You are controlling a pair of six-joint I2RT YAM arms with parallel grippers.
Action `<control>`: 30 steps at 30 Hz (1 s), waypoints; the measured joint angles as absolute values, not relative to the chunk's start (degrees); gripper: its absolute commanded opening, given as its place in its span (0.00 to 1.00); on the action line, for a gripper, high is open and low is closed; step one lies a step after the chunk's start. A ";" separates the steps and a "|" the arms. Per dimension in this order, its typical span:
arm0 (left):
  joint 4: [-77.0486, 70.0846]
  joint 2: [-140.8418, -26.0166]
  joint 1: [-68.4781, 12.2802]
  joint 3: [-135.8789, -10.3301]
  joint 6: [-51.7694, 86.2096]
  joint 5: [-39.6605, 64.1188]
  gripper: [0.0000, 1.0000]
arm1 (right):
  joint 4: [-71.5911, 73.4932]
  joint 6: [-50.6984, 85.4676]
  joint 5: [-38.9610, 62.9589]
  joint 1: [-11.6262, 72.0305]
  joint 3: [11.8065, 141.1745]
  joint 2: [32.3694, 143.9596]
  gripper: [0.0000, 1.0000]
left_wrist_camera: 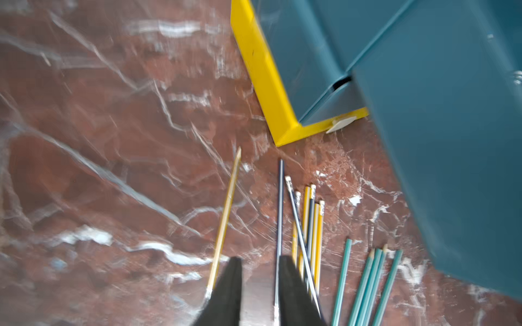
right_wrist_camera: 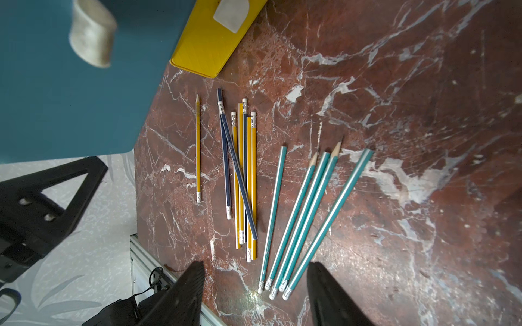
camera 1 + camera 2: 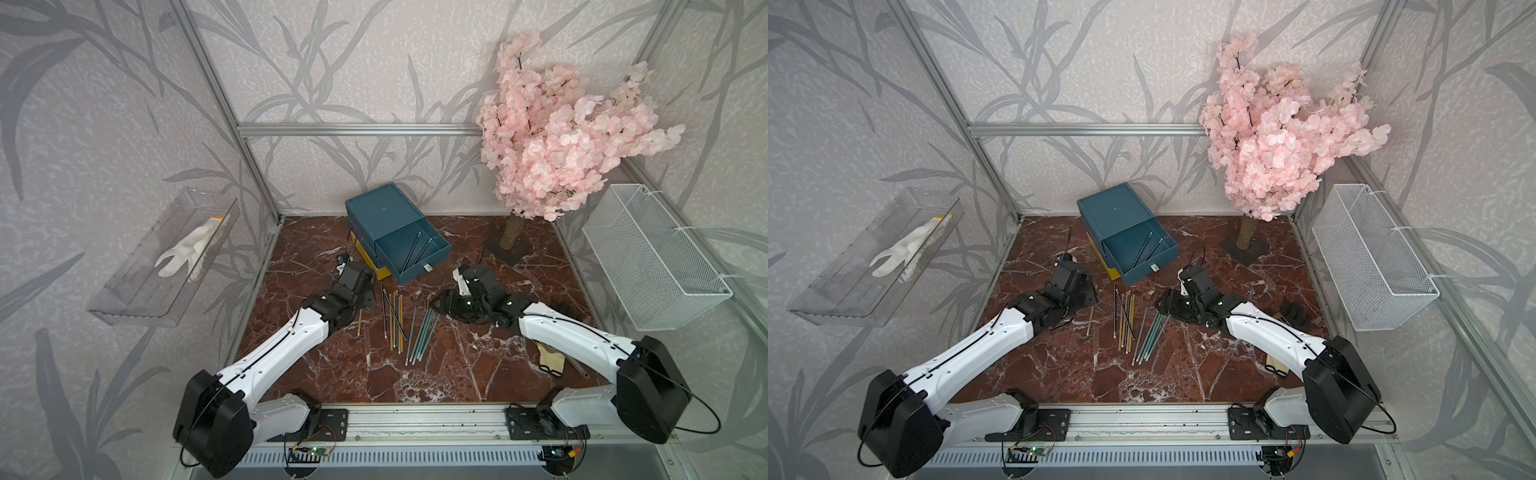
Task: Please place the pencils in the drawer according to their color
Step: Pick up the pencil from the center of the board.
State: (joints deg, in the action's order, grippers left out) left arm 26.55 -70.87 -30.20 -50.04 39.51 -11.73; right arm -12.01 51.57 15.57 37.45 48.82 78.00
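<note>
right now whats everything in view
drawer box: one, teal with yellow bottom tier, back centre, one teal drawer open
dark pencils: two, in the open drawer
teal pencils: five, fanned on the table
yellow and navy pencils: about seven, bunched beside the teal ones
lone yellow pencil: one, apart from the bunch
blossom tree: one, pink, back right
wire basket: one, white, right wall
clear tray: one, left wall, white glove inside
left gripper: one, black, open
right gripper: one, black, open
</note>
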 measured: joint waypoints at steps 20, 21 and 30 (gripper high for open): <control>29.63 -75.40 -20.78 -45.32 47.83 -9.10 1.00 | -18.98 37.45 2.76 57.49 60.60 94.19 0.53; 30.04 -75.11 -18.94 -45.39 47.81 -8.80 1.00 | -19.42 37.26 1.78 58.08 62.04 95.88 0.51; 31.73 -74.35 -13.10 -45.41 47.48 -4.75 1.00 | -23.44 35.00 -4.91 59.29 74.15 109.12 0.40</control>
State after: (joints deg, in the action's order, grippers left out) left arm 31.73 -74.35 -13.10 -45.41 47.48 -4.75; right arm -23.44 35.00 -4.91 59.29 74.15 109.12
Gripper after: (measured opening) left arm 0.999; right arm 0.419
